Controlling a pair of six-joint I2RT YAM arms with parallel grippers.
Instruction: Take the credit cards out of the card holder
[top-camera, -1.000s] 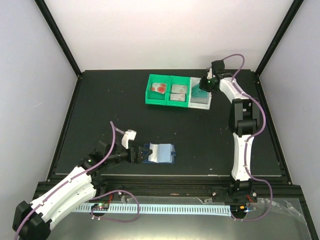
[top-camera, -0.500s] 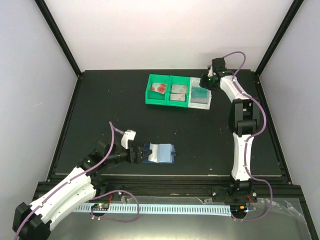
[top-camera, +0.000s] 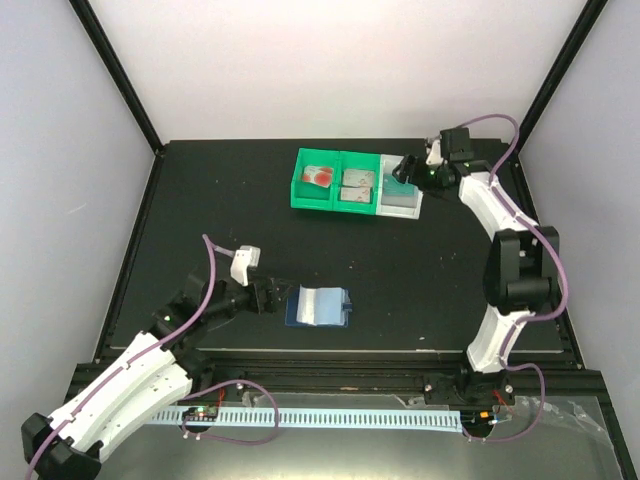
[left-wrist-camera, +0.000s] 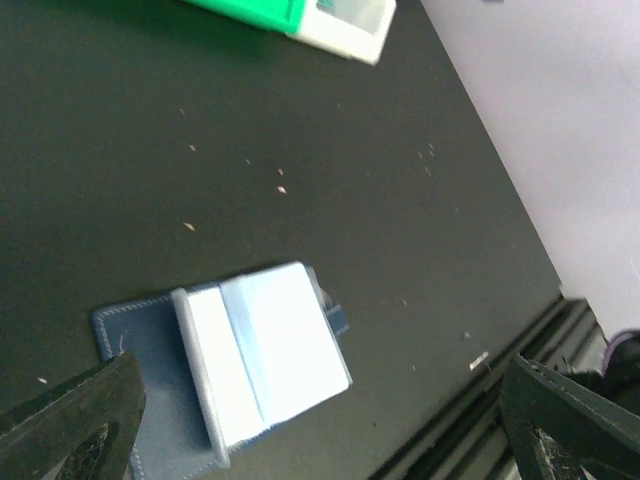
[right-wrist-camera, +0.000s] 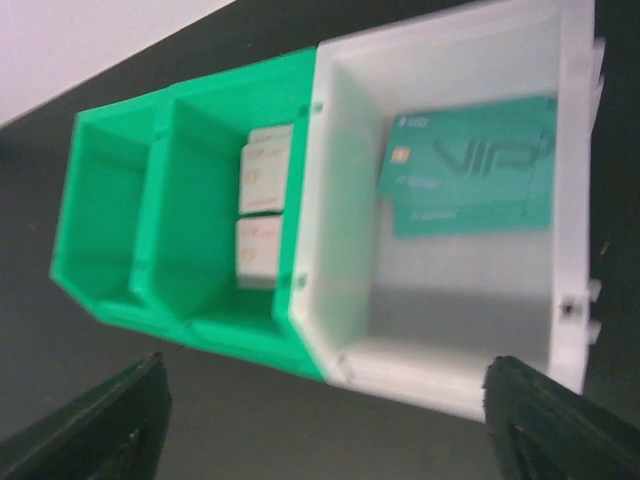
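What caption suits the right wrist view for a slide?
Teal cards lie in the white tray, beside a green tray holding greyish cards.

Open card holder (left-wrist-camera: 225, 372) lies before wide-spread fingers (left-wrist-camera: 75, 420).

The card holder (left-wrist-camera: 225, 375) shows a matt navy cover with stitched edges and smooth, pale pockets. The table (left-wrist-camera: 330, 120) is matt black, speckled with dust. The green tray (right-wrist-camera: 200, 325) and white tray (right-wrist-camera: 440, 375) look like smooth moulded plastic, and the teal card (right-wrist-camera: 470, 165) like slick plastic.
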